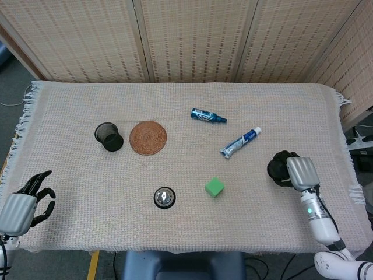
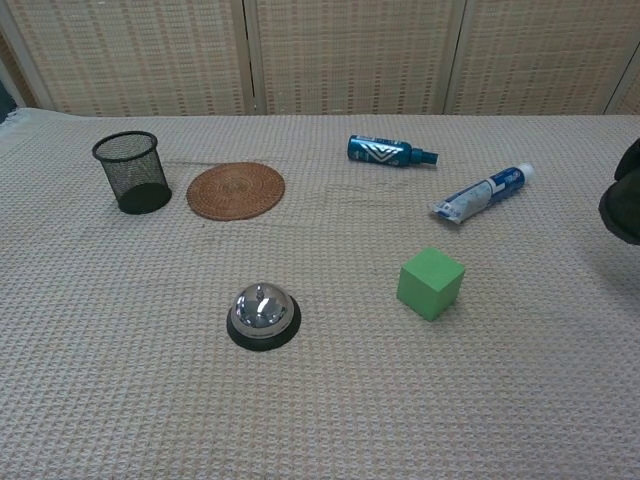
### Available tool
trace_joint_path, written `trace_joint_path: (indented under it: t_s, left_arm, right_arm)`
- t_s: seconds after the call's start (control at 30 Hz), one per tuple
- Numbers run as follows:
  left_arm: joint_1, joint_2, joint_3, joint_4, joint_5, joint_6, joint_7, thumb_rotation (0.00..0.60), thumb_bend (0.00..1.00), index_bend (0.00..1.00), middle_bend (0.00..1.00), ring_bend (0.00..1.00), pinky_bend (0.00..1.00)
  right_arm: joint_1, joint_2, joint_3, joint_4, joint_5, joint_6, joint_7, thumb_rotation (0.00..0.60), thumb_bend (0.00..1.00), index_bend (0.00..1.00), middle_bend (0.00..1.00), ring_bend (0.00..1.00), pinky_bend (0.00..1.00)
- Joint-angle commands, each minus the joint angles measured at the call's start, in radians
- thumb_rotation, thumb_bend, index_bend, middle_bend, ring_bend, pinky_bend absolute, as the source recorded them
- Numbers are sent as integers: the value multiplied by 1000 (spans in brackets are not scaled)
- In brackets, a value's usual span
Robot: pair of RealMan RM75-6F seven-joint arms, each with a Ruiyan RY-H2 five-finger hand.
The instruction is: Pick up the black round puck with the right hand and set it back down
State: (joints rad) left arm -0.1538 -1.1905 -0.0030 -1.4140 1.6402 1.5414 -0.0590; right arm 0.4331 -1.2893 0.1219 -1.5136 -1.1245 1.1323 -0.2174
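The right hand (image 1: 302, 172) is wrapping its fingers over the black round puck (image 1: 278, 168) near the table's right edge; whether it is lifted is unclear. It should be keeping the puck level. The left hand (image 1: 23, 204) is hovering half open. Woven cloth (image 1: 186, 221) is covering the table; reed screens (image 1: 192, 35) are standing behind.

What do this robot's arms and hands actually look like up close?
Each hand has a pale grey, shell-like back and black fingers: the left hand shows this clearly, the right hand likewise. The right arm is white and tube-shaped, with a small green light at the wrist and a dark joint ring.
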Motion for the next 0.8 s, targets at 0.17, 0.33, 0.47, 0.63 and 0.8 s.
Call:
trace_joint_path:
  t_s: [0.17,0.33,0.47,0.63,0.8]
  left_arm:
    - [-1,0,0,0,-2,-3,0,600,421,530,107,136,521]
    - [-2,1,2,-4,-2,-9,5,600,422,531,106,136,520]
    - [-3,0,3,-5,0,-11,9,600,422,532,107,136,520]
    - [-4,1,3,-4,0,-13,7,600,423,534,106,136,520]
    - [-2,1,3,-2,2,-7,3,600,422,535,107,136,521]
  right_arm:
    - [35,73,57,-140,223,-104,-117,600,192,680,577,668,858]
    - [43,62,44,-115,229,-155,-79,600,191,680,577,668,858]
    - [68,53,36,-84,276,-234,-62,600,192,680,577,667,855]
    - [102,9,33,-18,329,-292,-58,600,192,680,577,668,854]
    - [116,-20,36,17,336,-314,-25,600,192,679,577,667,854]
